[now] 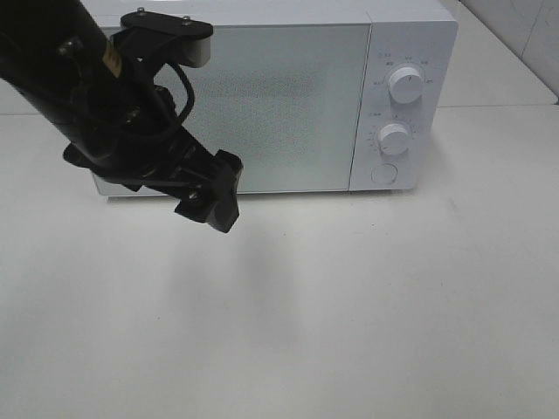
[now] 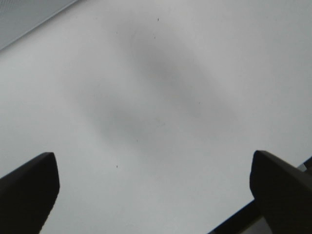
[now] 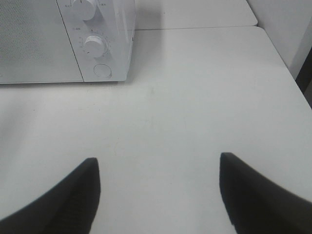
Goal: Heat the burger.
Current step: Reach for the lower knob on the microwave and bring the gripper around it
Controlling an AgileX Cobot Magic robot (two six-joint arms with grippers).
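White tabletop [image 1: 367, 314] carrying a white microwave [image 1: 288, 96], door closed. Left gripper [image 2: 156, 195] hangs before the door, at the end away from the dials [image 1: 406, 83], jaws spread wide and empty (only bare tabletop between them). Right gripper [image 3: 156, 195], in front of the microwave's dial end, likewise released and empty. Burger: visible in no view.

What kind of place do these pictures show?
Probably a robot test bench arranged like a kitchen counter: a closed white microwave with two dials, a plain white table, and a black robot arm.
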